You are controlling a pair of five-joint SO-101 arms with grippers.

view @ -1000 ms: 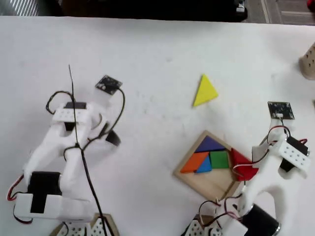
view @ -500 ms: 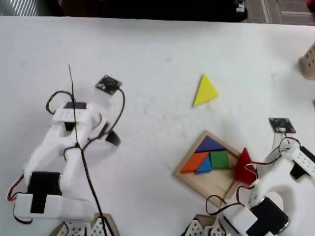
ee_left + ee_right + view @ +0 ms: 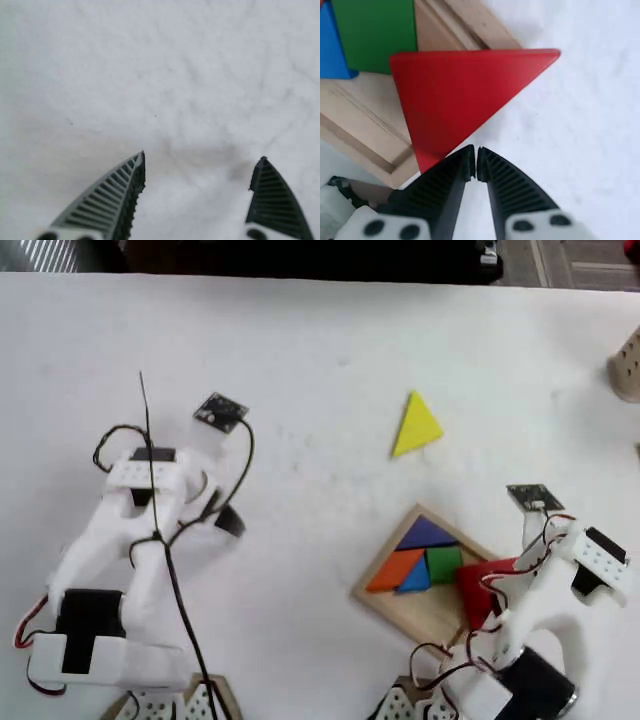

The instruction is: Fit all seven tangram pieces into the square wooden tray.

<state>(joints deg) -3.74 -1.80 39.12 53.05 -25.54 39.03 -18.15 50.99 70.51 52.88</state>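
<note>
The square wooden tray [image 3: 428, 612] lies at the front right and holds a purple triangle [image 3: 427, 533], an orange piece [image 3: 394, 568], a blue triangle [image 3: 415, 579] and a green square [image 3: 445, 563]. A red triangle [image 3: 478, 590] rests tilted over the tray's right corner, half on the rim. In the right wrist view my right gripper [image 3: 474, 161] is shut, its tips touching the red triangle's [image 3: 460, 95] edge with nothing between them. The yellow triangle [image 3: 415, 425] lies alone farther back. My left gripper [image 3: 200, 170] stands open over bare table at the left.
A small dark board [image 3: 220, 412] is mounted on the left arm. A wooden pegged object [image 3: 628, 365] stands at the right edge. Cables loop around both arms. Wooden blocks [image 3: 180, 702] sit at the front edge.
The right arm swung in toward the tray, and the red triangle shifted from beside the tray's right corner to lie partly over it. The left arm kept still.
</note>
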